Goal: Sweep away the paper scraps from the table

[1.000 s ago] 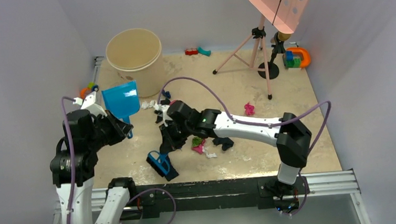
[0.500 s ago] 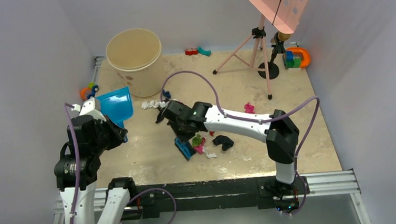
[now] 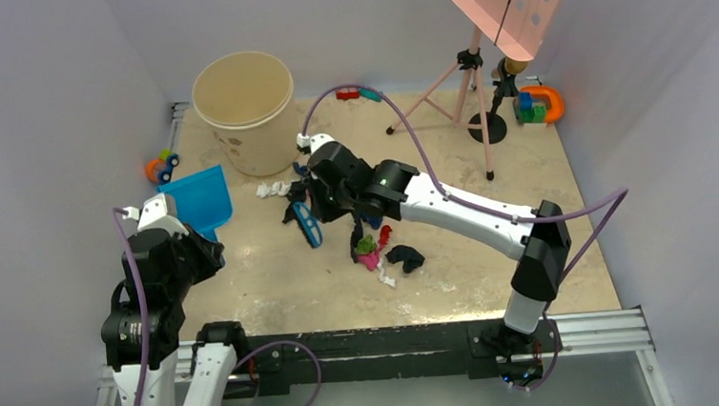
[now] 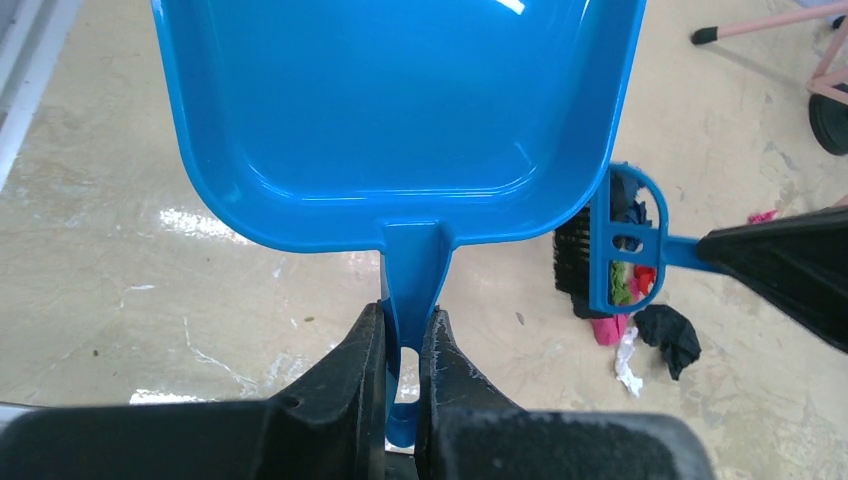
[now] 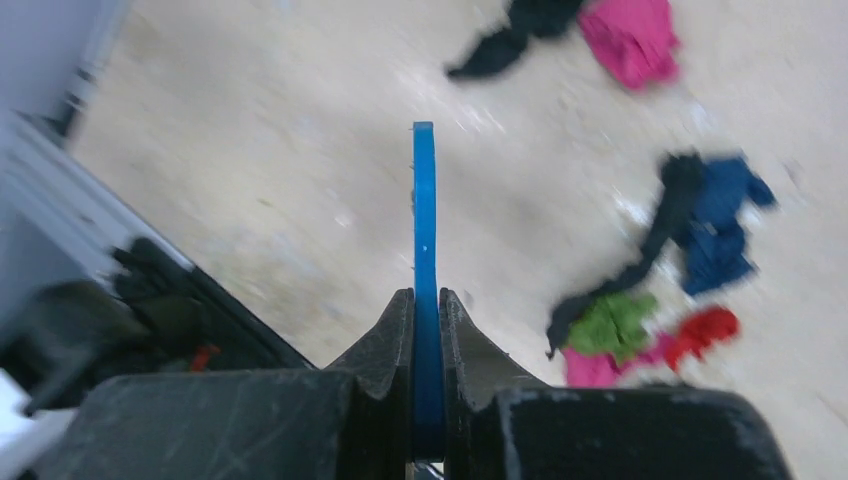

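Beige and mottled, the table [image 3: 266,286] bears the paper scraps [image 3: 378,251]. Most are bunched just to the right of the right gripper [image 5: 426,297] and a little nearer the arm bases. A few white and navy bits lie on its other side, toward the bucket [image 3: 243,101]. That gripper is pressed tight on the flat blue handle of the hand brush [image 3: 307,222]. The bristle head sits to the gripper's left, on the dustpan side of the bunch.

The left gripper [image 4: 405,320] is clamped on the stem of the dustpan [image 4: 400,100], with the pan's mouth pointing away from it. Brush head and scraps lie ahead of this gripper and off to its right, past the pan's right corner.

To sweep well, the brush should probably be lifted over the bunch and set down on the side away from the pan, bristles flat on the table. One low, slow stroke toward the left gripper should then gather the scraps. The pan's lip wants to lie flush on the surface and face that stroke; whether it touches now cannot be told. Light wads will likely hop or slip under a raised lip, so short, gentle pulls seem safer than a fast swipe.
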`<action>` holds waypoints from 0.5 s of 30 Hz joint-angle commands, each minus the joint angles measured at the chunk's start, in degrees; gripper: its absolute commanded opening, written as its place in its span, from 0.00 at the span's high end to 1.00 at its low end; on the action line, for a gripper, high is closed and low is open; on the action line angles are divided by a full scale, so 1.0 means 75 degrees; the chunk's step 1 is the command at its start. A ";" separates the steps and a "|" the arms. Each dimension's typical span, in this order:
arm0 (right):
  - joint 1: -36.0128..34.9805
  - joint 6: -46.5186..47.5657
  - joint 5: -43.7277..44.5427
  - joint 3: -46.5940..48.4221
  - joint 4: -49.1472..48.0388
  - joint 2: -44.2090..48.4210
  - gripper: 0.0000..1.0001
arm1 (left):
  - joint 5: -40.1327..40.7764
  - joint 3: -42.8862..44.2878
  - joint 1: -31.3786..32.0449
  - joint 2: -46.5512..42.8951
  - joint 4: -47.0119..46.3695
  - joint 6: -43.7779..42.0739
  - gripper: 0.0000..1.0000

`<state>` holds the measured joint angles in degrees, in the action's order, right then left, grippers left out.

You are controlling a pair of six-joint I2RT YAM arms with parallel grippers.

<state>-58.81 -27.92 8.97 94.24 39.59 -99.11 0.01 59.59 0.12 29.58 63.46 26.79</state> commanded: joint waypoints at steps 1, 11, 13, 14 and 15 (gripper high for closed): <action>0.0216 -0.0598 -0.1119 0.0801 -0.2058 -0.0625 1.00 | 0.0703 -0.0135 -0.0016 -0.0311 -0.0245 -0.0186 1.00; 0.0926 -0.3812 -0.2160 0.1074 -0.5864 -0.2799 1.00 | 0.0949 -0.0509 -0.0016 -0.0954 -0.0375 -0.0036 1.00; 0.1000 -0.4498 -0.1980 0.1324 -0.6094 -0.3376 1.00 | 0.0988 -0.0519 -0.0016 -0.0962 -0.0377 -0.0028 1.00; 0.1033 -0.4770 -0.1876 0.1419 -0.6182 -0.3645 1.00 | 0.0994 -0.0535 -0.0016 -0.0957 -0.0376 -0.0022 1.00; 0.1067 -0.5004 -0.1747 0.1527 -0.6190 -0.3890 1.00 | 0.1008 -0.0558 -0.0016 -0.0956 -0.0392 -0.0015 1.00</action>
<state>-51.53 -52.99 -5.54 101.56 1.91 -123.72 6.07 55.81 0.12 22.63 63.24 26.83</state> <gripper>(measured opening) 0.081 0.123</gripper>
